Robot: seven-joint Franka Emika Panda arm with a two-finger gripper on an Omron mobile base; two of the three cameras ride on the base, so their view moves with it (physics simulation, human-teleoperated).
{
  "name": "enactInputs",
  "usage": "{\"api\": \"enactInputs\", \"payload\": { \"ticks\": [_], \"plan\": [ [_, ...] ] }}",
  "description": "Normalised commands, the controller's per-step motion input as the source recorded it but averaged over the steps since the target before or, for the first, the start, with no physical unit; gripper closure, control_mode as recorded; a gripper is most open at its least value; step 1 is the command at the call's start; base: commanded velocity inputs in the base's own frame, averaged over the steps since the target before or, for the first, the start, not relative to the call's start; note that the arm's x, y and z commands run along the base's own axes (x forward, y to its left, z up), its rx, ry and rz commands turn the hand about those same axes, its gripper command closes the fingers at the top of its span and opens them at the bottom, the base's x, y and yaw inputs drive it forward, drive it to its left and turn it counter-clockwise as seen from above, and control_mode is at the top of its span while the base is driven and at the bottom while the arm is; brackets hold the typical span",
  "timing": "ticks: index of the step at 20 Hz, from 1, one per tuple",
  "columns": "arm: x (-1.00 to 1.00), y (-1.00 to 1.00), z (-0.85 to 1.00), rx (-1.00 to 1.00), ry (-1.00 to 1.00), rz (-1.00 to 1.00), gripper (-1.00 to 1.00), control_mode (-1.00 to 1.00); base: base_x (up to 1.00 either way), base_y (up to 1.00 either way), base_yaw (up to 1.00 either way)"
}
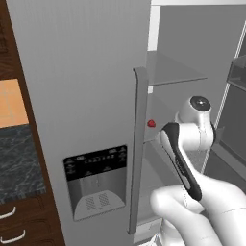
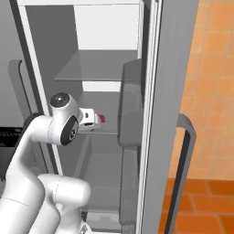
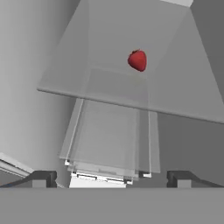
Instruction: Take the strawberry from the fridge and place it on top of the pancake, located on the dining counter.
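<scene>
The strawberry (image 3: 137, 60) is a small red fruit lying on a glass shelf (image 3: 105, 89) inside the fridge (image 1: 72, 86), whose right door stands open. It also shows beside the left door's handle (image 1: 151, 123) and just beyond my hand (image 2: 102, 119). My gripper (image 3: 111, 177) points into the fridge, short of the strawberry and lower than it in the hand view. Its fingertips (image 3: 41, 178) stand wide apart, open, with nothing between them. In the right base view the gripper (image 2: 93, 120) is level with the shelf. The pancake and the dining counter are out of view.
The fridge's closed left door carries a black dispenser panel (image 1: 96, 180) and a long handle (image 1: 138, 149). The open right door (image 2: 169, 91) with its bins (image 2: 130, 105) stands close on the right. Another glass shelf (image 2: 96, 68) lies above. A dark wall counter (image 1: 14, 158) is at the left.
</scene>
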Motion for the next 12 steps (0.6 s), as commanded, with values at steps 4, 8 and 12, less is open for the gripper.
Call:
{"api": "enactInputs", "payload": {
  "ticks": [4,8,12],
  "plan": [
    [0.64,-0.42,0.02,0.13,-0.06,0.18,-1.00,-1.00,0.00,0.00,0.00],
    [0.86,-0.09,0.00,0.08,0.01,0.03,-1.00,-1.00,0.00,0.00,0.00],
    [0.96,0.04,-0.02,0.04,0.08,0.00,-1.00,-1.00,0.00,0.00,0.00]
  ]
}}
